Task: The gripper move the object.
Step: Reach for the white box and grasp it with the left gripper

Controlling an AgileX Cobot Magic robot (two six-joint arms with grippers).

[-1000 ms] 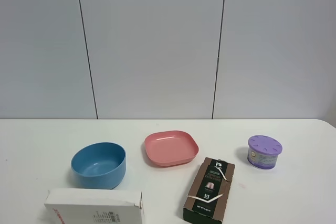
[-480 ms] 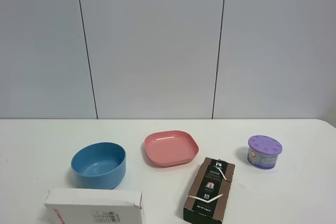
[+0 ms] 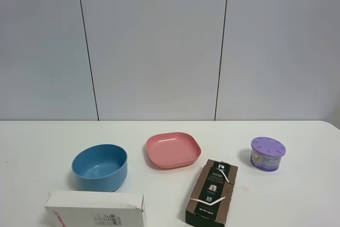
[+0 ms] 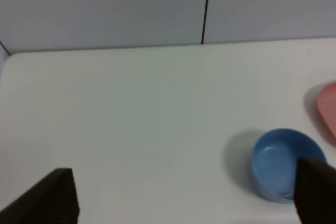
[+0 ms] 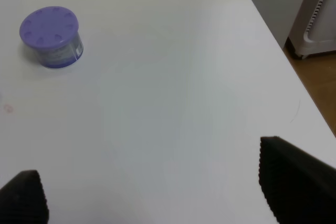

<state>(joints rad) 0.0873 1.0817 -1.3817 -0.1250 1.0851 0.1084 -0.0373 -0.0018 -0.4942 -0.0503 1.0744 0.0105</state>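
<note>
The flat white box [image 3: 95, 209] with red lettering and a barcode label lies at the table's front left, just in front of the blue bowl [image 3: 100, 167]. Neither gripper shows in the exterior high view. In the left wrist view my left gripper [image 4: 184, 203] is open and empty, its dark fingertips [image 4: 52, 198] wide apart above bare table, with the blue bowl [image 4: 283, 161] beside one finger. The white box is out of that view. My right gripper [image 5: 157, 192] is open and empty above the table's right part, also without the box in view.
A pink plate [image 3: 173, 150] sits mid-table and a dark capsule box [image 3: 212, 192] in front of it. A purple-lidded can [image 3: 268, 153] stands at the right, also in the right wrist view [image 5: 51, 36]. The table's right edge [image 5: 283, 56] drops to the floor.
</note>
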